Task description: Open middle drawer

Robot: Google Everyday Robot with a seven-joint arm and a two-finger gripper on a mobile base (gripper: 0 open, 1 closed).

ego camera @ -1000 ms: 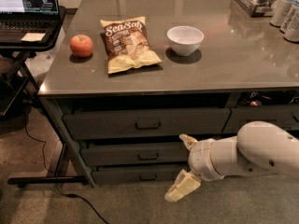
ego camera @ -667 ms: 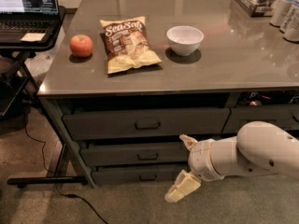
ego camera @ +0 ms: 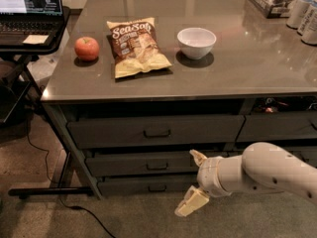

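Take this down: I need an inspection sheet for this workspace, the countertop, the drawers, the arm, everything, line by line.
Surface: grey countertop, glossy, above a stack of wide drawers.
Job's things: middle drawer shut; its loop handle not gripped.
Clutter: apple, chip bag and white bowl in a row on the countertop; cans at the far right corner.
Grippers: tool open, in front of the drawer fronts, right of the handle, holding nothing.
Cables: black cable trailing over the floor at the left.
Surroundings: open laptop on a side stand at the left.
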